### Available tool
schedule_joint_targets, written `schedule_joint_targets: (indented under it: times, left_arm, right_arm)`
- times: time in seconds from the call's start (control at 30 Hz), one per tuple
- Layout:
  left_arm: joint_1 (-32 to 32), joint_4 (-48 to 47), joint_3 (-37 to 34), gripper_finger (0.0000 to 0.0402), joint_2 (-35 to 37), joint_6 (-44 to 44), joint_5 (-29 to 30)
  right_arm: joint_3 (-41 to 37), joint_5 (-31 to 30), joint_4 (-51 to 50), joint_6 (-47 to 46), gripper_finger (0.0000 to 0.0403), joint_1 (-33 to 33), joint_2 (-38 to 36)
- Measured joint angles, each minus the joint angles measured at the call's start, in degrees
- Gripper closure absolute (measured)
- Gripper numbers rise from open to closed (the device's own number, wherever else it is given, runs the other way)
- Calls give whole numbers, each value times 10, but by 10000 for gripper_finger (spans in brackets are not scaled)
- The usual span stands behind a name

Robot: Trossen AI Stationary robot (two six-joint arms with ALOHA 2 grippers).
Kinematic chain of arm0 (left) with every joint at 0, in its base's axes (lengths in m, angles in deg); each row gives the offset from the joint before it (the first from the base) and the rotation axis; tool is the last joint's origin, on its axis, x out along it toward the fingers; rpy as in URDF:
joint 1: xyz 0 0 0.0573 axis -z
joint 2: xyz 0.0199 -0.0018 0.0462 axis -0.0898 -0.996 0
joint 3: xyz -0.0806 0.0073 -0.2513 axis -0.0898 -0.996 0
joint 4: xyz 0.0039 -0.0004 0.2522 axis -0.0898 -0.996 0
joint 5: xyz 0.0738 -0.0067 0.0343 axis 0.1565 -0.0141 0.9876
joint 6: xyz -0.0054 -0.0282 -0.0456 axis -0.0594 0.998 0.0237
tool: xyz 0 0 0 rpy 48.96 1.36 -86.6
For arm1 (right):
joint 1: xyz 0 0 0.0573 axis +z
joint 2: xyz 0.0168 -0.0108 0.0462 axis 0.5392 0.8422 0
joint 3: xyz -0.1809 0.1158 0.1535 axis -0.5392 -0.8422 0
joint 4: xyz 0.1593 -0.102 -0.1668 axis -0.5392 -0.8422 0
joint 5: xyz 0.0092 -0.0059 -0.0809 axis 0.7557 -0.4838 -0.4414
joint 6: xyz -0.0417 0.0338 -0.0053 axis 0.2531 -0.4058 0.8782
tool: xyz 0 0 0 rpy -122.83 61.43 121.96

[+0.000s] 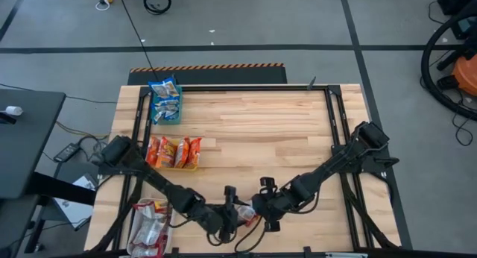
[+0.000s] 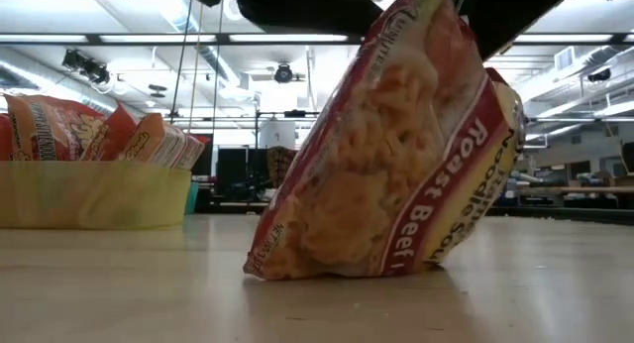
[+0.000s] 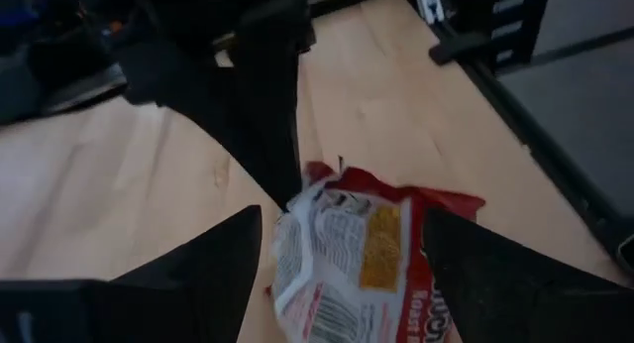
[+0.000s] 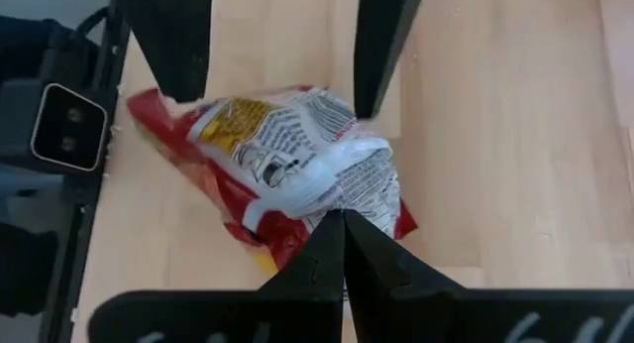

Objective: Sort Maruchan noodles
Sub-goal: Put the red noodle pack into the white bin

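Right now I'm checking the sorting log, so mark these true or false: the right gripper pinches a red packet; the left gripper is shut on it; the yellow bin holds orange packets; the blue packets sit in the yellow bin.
1. The right gripper pinches the red packet: true.
2. The left gripper is shut on it: false; its fingers stand apart on either side of the packet.
3. The yellow bin holds orange packets: true.
4. The blue packets sit in the yellow bin: false; they lie in the teal bin.

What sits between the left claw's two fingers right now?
A red-and-white noodle packet stands between the open left claw fingers, seen in the left wrist view; the right claw pinches its edge.
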Motion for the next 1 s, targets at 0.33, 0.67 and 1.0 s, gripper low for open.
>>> schedule_joint_targets:
  times: [0.33, 0.67, 1.0]
  left_arm:
    - [30, -6, 19, 118, 7, 71, 23]
    - [16, -21, 21, 118, -8, 102, 119]
    - [10, -25, 20, 118, -54, 81, 169]
  right_arm:
    - [0, -14, -3, -120, 396, -18, 0]
    - [0, -15, 14, -165, 396, -43, 0]
    - [0, -16, 12, -165, 396, -55, 0]
